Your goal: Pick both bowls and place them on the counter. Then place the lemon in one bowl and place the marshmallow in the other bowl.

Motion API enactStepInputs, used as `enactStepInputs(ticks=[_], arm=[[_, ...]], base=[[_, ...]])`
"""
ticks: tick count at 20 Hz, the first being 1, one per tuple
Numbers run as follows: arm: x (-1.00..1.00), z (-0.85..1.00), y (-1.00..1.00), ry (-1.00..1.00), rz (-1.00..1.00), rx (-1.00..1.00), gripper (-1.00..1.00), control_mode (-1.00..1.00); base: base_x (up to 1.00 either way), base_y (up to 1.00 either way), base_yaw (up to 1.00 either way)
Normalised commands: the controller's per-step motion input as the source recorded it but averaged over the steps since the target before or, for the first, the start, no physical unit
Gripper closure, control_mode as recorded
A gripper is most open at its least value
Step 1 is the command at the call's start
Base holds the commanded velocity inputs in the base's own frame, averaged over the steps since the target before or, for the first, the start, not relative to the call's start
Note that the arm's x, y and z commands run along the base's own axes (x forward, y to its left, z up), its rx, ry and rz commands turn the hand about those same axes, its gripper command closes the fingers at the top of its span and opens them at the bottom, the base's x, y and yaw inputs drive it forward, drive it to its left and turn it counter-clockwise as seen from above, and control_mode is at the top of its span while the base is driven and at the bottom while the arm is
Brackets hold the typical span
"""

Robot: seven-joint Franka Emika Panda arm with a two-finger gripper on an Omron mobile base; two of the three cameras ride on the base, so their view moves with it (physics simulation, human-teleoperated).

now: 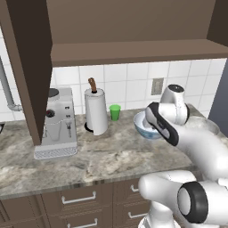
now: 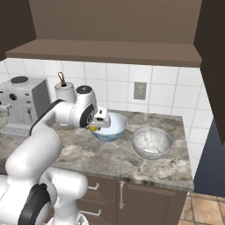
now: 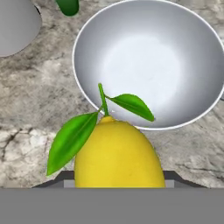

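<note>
The pincer pinches the lemon, a smooth yellow oval with a thin stem and two glossy green leaves, held at the near rim of the blue-patterned bowl. That bowl is wide and round, pale and smooth inside, and stands on the worktop, a mottled grey-brown stone slab. Just beside it to the right sits the marbled bowl, grey-white and stone-like, with the marshmallow, a tiny white cylinder, lying inside. Farther left stand a small green cup, a paper towel roll and a boxy coffee machine.
</note>
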Motion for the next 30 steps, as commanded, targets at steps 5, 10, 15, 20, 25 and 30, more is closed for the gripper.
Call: enactStepInputs(ticks=[5, 10, 15, 20, 25, 30], arm=[[0.72, 0.01, -0.18, 0.04, -0.06, 0.01, 1.00, -1.00], [0.66, -0.05, -0.18, 0.08, -0.06, 0.01, 1.00, -1.00], [0.39, -0.30, -0.08, 0.00, -0.02, 0.00, 1.00, -1.00], [0.13, -0.30, 0.00, 0.00, -0.02, 0.00, 1.00, -1.00], [0.11, -0.32, 0.01, 0.00, -0.04, 0.00, 1.00, -1.00], [0.11, -0.37, 0.01, 0.01, -0.03, 0.00, 1.00, -1.00]], base=[[0.00, 0.00, 0.00], [0.00, 0.00, 0.00], [0.00, 0.00, 0.00], [0.00, 0.00, 0.00], [0.00, 0.00, 0.00], [0.00, 0.00, 0.00]])
